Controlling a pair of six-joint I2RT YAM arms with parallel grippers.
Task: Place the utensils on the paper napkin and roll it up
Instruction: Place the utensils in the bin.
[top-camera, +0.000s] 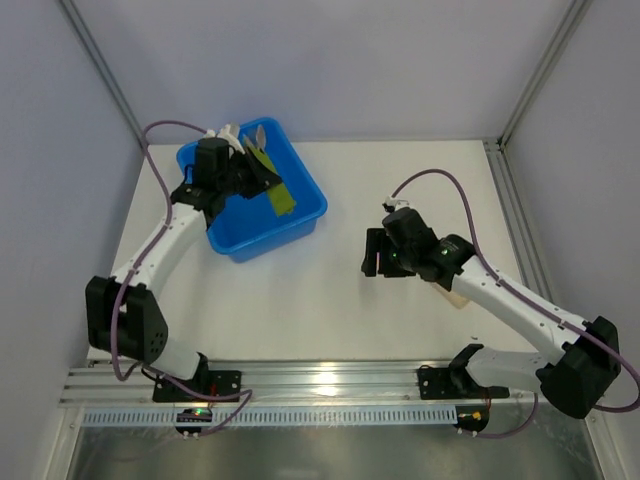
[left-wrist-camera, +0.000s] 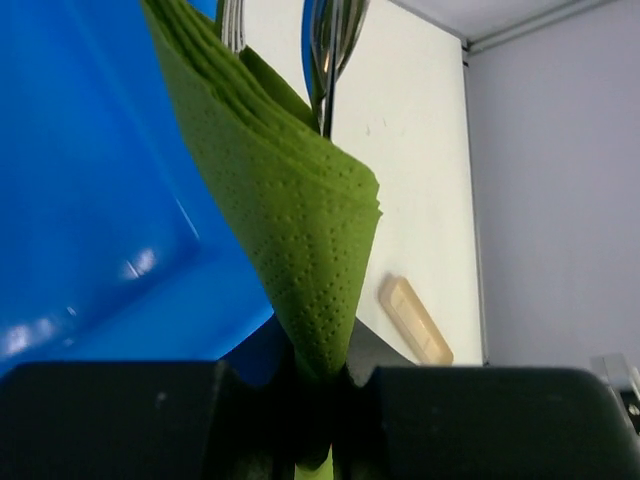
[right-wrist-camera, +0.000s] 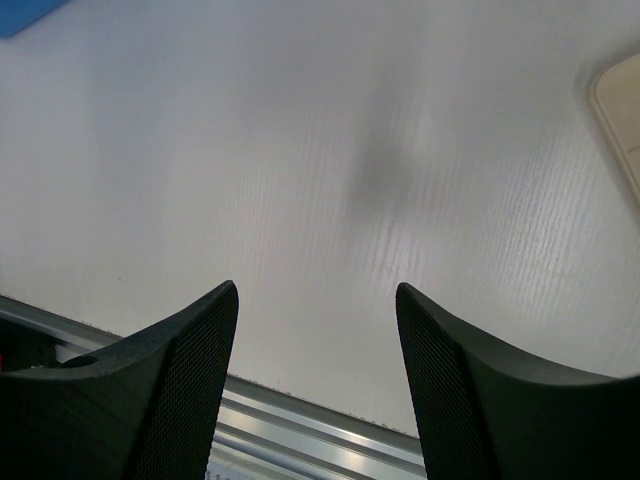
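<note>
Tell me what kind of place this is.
Most likely a robot test cell in a lab, not a dining room: a white table boxed in by plain grey panels on metal posts, with a left arm and right arm bolted to an aluminium rail at its near edge.

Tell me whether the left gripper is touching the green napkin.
Touching. In the left wrist view the left gripper pinches the green napkin at its lower end, with no gap showing.

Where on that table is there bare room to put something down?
Bare table: the middle between the blue bin and the right gripper, and the far right corner. Crowded: the bin, where the left gripper pinches the green napkin; a beige piece lies under the right arm.
</note>
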